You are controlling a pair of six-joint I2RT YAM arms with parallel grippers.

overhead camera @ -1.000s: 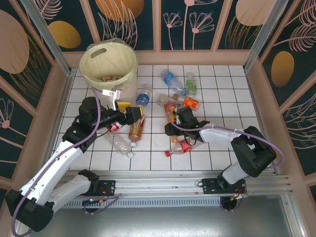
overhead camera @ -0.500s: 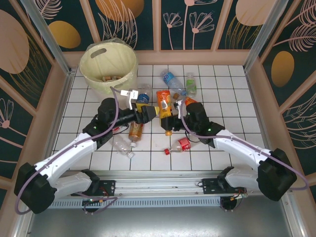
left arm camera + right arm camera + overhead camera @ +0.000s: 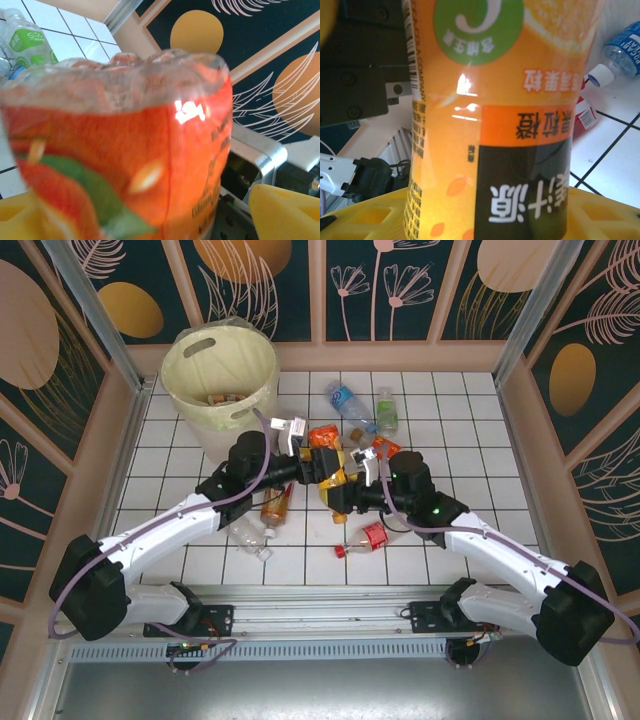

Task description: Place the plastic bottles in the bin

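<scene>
An orange-labelled plastic bottle [image 3: 324,443] hangs above the middle of the table, and my right gripper [image 3: 352,490] is shut on it. In the right wrist view the bottle [image 3: 495,100] stands between the yellow pads [image 3: 365,220]. My left gripper [image 3: 322,466] has come to the same bottle from the left. In the left wrist view the bottle's base [image 3: 125,150] sits between the pads, with a gap before the right pad [image 3: 285,210], so the jaws stand open. The cream bin [image 3: 225,410] stands at the far left with bottles inside.
Loose bottles lie on the white tiles: a blue-labelled one [image 3: 345,400], a green-labelled one [image 3: 386,412], an amber one [image 3: 275,505], a clear one [image 3: 250,533] and a red-labelled one [image 3: 365,537]. Patterned walls enclose the table.
My right gripper has raised the orange bottle off the table and carried it left. The left arm has swung right from beside the bin and closed in on the bottle.
</scene>
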